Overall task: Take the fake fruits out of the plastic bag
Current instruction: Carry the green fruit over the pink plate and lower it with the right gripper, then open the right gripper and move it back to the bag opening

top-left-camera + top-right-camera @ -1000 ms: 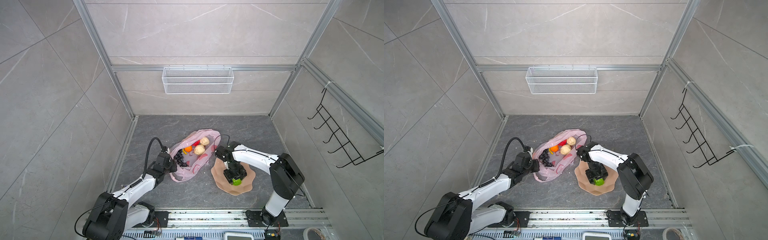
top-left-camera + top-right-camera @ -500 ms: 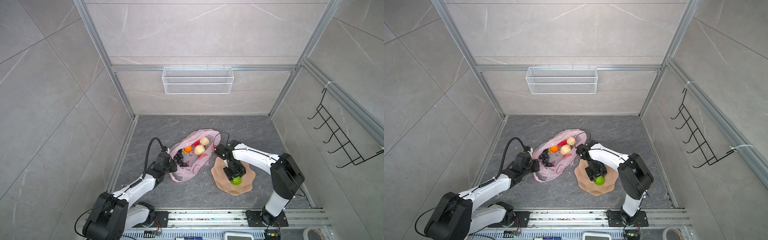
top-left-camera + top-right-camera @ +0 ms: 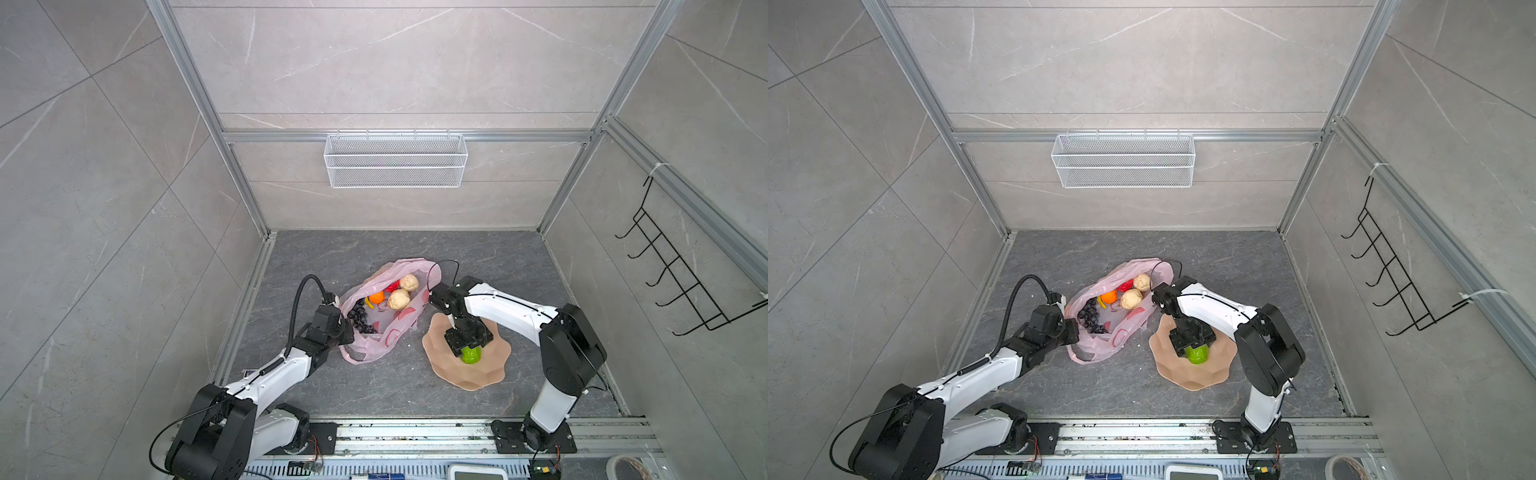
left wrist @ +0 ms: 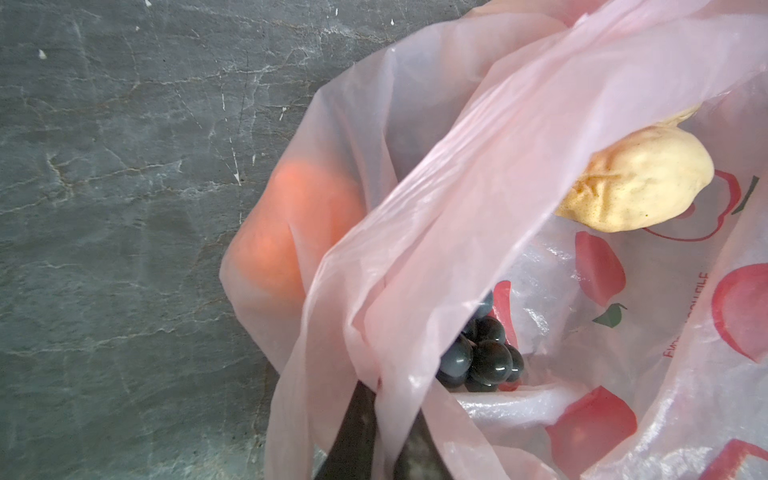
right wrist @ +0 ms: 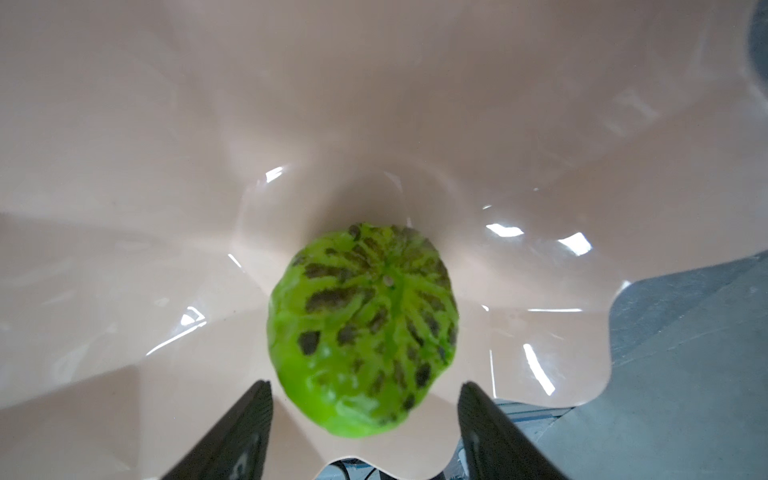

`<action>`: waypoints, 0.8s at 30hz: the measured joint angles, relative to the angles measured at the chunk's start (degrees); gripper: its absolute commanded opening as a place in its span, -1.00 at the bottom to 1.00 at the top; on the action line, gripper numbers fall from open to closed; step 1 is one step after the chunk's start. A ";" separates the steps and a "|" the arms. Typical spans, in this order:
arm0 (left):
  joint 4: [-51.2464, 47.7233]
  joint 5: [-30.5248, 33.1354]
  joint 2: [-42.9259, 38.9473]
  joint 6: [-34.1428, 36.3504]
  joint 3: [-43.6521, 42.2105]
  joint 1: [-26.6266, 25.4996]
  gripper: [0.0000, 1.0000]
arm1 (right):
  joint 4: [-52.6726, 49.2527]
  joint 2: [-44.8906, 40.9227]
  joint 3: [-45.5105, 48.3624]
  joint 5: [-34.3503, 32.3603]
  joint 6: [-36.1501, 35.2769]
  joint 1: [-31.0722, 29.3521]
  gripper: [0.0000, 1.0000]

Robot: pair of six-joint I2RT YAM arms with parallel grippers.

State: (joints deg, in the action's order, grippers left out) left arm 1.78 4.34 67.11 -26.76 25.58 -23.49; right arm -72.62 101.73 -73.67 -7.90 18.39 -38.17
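Bright, even light is falling from above in both top views. The floor (image 3: 374, 395) is showing only soft, faint shadows beside the arms and the plate (image 3: 478, 376). The wide lens is bending the frame posts outward toward the edges, and the middle is looking sharp.

In the left wrist view, light is glowing through the bag (image 4: 478, 158) and washing its folds pale. The grapes (image 4: 486, 357) are glinting with small highlights, and the left fingers (image 4: 357, 432) are blurring into dark shapes.

In the right wrist view, white glare streaks are dotting the plate. The ball (image 5: 361, 332) is looking slightly soft, and the right fingers (image 5: 232, 436) are sitting out of focus.
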 measured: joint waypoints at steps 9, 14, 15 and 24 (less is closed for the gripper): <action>-0.07 -0.02 -0.13 -0.02 0.02 0.00 -0.79 | -0.44 -2.82 -10.56 -0.87 2.10 -0.52 0.35; -0.20 -0.48 -0.17 -0.24 0.63 -0.26 -0.80 | 4.81 -3.87 -18.47 -0.57 5.68 -5.53 0.25; -0.20 -0.48 -0.17 -0.26 0.83 -0.37 -0.80 | 6.56 -3.34 -20.04 -0.07 6.27 -6.93 0.22; -1.18 -0.48 -0.76 -1.31 1.84 -0.44 -0.81 | 20.85 12.66 -32.74 3.63 9.07 -11.58 0.12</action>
State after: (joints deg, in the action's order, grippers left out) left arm 0.60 3.86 66.35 -28.08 27.42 -23.92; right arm -51.77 114.39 -106.41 -4.27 27.46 -49.76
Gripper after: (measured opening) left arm 0.097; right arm 0.565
